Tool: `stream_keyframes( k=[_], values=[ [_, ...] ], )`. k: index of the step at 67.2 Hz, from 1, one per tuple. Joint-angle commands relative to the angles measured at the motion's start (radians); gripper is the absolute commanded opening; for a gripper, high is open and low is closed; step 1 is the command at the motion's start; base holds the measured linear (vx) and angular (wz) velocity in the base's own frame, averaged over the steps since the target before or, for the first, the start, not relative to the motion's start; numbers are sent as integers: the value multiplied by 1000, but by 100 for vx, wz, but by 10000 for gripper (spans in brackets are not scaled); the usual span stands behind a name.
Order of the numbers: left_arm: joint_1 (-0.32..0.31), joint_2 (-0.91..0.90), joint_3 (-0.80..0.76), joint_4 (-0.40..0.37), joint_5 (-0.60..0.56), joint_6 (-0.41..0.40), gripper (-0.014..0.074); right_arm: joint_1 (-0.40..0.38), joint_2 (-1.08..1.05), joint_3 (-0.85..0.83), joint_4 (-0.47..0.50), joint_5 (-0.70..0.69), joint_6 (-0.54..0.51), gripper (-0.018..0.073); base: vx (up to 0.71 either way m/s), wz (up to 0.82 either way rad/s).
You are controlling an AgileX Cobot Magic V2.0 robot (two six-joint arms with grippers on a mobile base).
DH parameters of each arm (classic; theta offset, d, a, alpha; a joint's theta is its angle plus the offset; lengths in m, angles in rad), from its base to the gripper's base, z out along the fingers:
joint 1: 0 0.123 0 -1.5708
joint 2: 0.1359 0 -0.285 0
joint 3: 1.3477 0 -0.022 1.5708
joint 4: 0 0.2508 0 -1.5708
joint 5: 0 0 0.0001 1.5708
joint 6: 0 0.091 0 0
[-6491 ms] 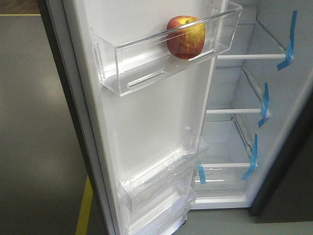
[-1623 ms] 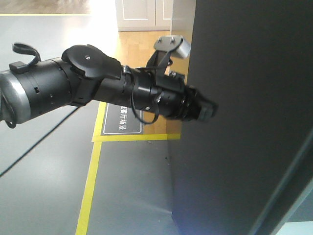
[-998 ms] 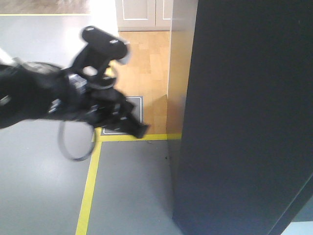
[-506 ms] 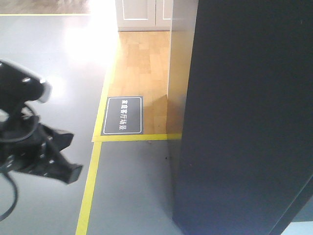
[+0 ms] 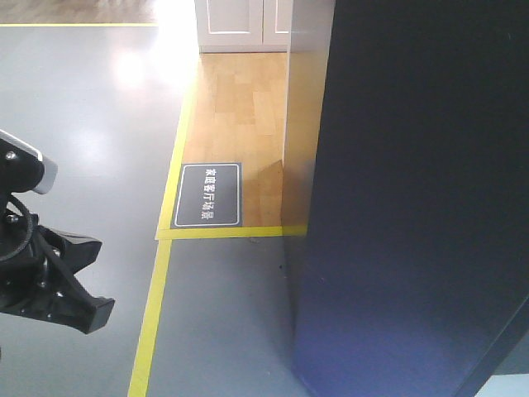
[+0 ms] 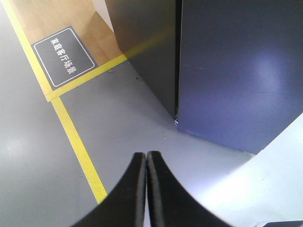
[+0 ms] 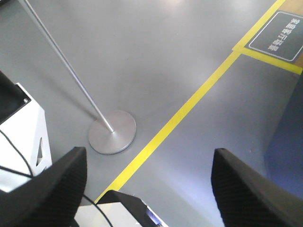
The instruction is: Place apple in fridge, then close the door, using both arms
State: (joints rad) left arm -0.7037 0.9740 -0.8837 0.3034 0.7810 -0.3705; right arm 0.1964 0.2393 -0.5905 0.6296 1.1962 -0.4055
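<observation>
The fridge (image 5: 307,124) stands at the right of the front view, its grey side reflecting the wood floor. The door (image 5: 413,207) is a dark flat panel lying flush against it. In the left wrist view only a thin seam parts the door (image 6: 236,71) from the fridge side (image 6: 147,47). The apple is hidden. My left arm (image 5: 41,277) hangs low at the left edge, well clear of the door. My left gripper (image 6: 146,155) is shut on nothing and points at the fridge's bottom corner. My right gripper (image 7: 147,156) is open wide over the grey floor, holding nothing.
A yellow floor line (image 5: 153,314) runs up to a dark floor sign (image 5: 207,194) left of the fridge, with wood flooring (image 5: 240,99) beyond. A metal pole on a round base (image 7: 112,132) and part of a white unit (image 7: 23,137) show in the right wrist view.
The door, earlier open with the apple in its upper bin, is now closed. My left arm, which was against the door, has pulled back down to the lower left.
</observation>
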Motion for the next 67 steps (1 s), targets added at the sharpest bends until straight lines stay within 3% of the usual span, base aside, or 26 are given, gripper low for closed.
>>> stream_keyframes(
  k=[1,17,40,52,67],
  values=[
    [-4,-13,-24,16,-47,-12,-6,-8,14,-22,10,-97,-11,519,0,0],
    [-4,-13,-24,16,-47,-12,-6,-8,100,-22,-156,-215,22,382,0,0],
    [-4,-13,-24,16,-47,-12,-6,-8,282,-22,-288,-424,41,-17,0,0],
    [-4,-13,-24,16,-47,-12,-6,-8,354,-22,-364,-620,76,-8,0,0],
    [-4,-13,-24,16,-47,-12,-6,-8,464,-22,-609,-828,322,-4,0,0]
  ],
)
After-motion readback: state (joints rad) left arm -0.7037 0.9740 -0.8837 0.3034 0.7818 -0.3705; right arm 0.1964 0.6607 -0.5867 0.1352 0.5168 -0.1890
